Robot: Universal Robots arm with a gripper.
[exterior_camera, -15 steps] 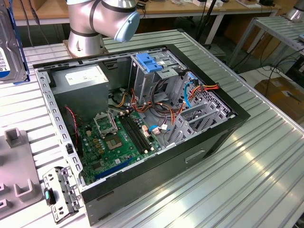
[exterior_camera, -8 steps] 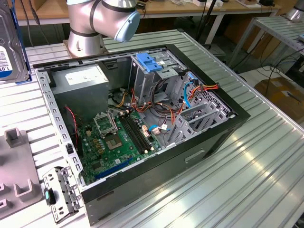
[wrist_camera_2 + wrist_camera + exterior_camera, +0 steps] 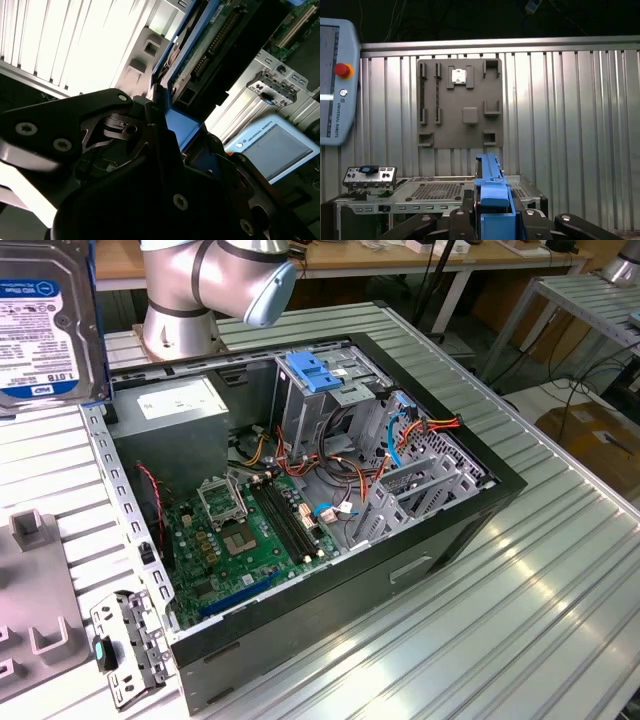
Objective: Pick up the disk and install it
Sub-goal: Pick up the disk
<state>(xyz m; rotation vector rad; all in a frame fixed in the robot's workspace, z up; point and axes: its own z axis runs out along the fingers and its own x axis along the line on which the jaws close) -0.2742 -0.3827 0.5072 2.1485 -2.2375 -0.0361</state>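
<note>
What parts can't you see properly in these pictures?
- Flat silver-metal disk with white-and-blue label: exterior view, cut off by the top and left edges.
- Black gripper: first wrist view, the disk's blue plastic rail covers where it grips.
- Grey metal drive cage: exterior view, its blue plastic latch and own walls hide the inside.
- Silver robot arm: exterior view, cut off by the top edge.

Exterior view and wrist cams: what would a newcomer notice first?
The disk, held aloft at the exterior view's upper left; the first wrist view has it clamped edge-on in the claw. Next, the open computer case mid-table, with the green motherboard exposed on its floor.
</note>
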